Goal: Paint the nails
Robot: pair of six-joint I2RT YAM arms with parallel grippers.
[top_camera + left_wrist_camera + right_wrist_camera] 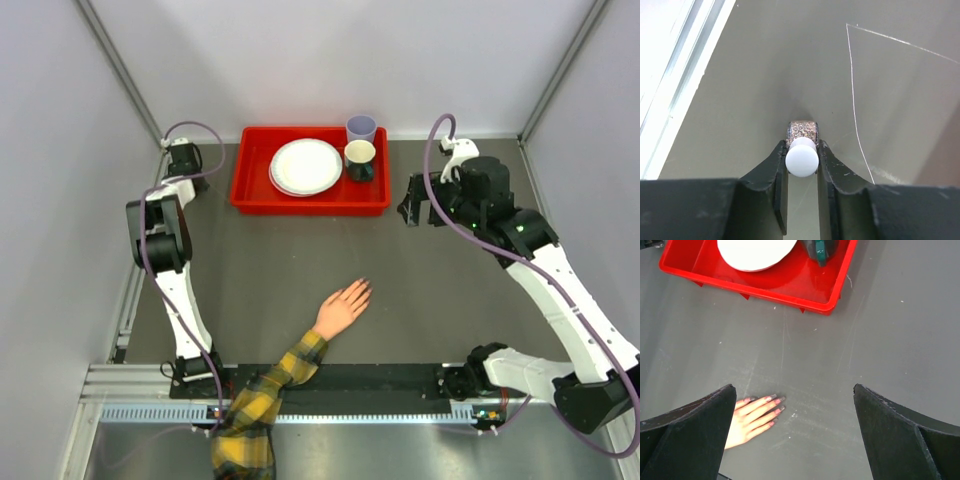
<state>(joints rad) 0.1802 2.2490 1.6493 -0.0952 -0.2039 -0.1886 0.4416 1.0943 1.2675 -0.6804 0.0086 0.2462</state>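
The dark surface carries a red tray at its far side. A plaid sleeve reaches in from the near edge, and its mannequin hand lies flat mid-surface. The right claw hangs spread wide, just right of the tray. At the far left, the left claw pinches a small glitter bottle by its body. The nails look tinted, though we cannot be sure. We judge the body a slippery hold: the bottle could twist loose or tip while being carried to the hand, which is well apart.
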